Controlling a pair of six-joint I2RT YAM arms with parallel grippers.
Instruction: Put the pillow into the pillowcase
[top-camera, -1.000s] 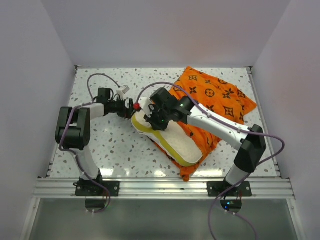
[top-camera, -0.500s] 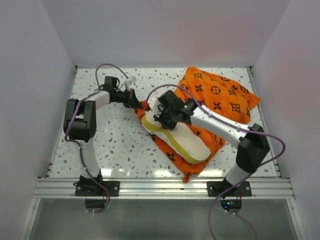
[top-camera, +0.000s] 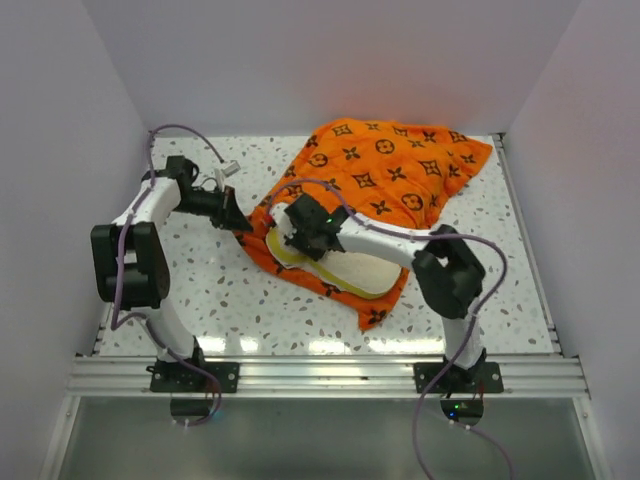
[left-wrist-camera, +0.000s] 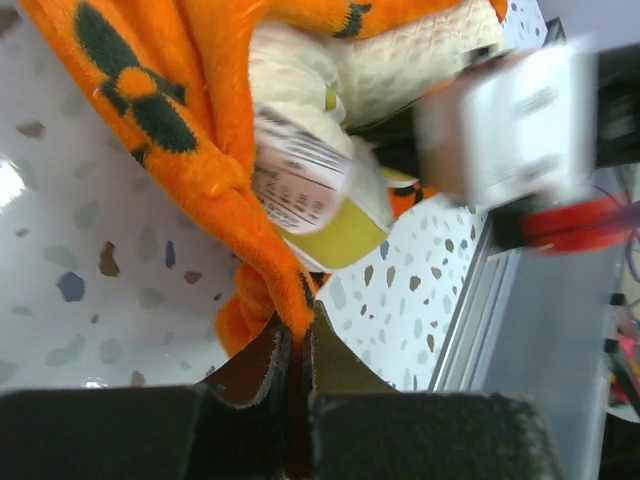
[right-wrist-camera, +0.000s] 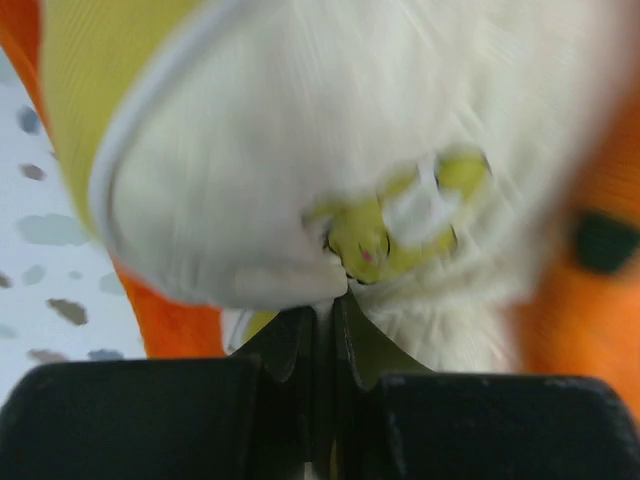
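The orange pillowcase (top-camera: 385, 170) with dark motifs lies spread over the table's middle and back, partly under the pillow. The cream pillow (top-camera: 352, 272) with its yellow band shows at the case's near left edge. My left gripper (top-camera: 240, 222) is shut on the pillowcase's left edge; in the left wrist view orange fabric (left-wrist-camera: 190, 140) is pinched between its jaws (left-wrist-camera: 297, 335), with the pillow's label (left-wrist-camera: 300, 180) just beyond. My right gripper (top-camera: 291, 240) is shut on the pillow's left end; the right wrist view shows cream fabric (right-wrist-camera: 250, 150) clamped at the jaws (right-wrist-camera: 328, 300).
The speckled table (top-camera: 200, 290) is walled on three sides, with a metal rail (top-camera: 320, 375) along its near edge. Both arm bases stand at that rail. The right arm's forearm lies across the pillow and case.
My left gripper has shut on the pillowcase's edge and drawn it left. The case now spreads under and behind the pillow. My right gripper has moved down.
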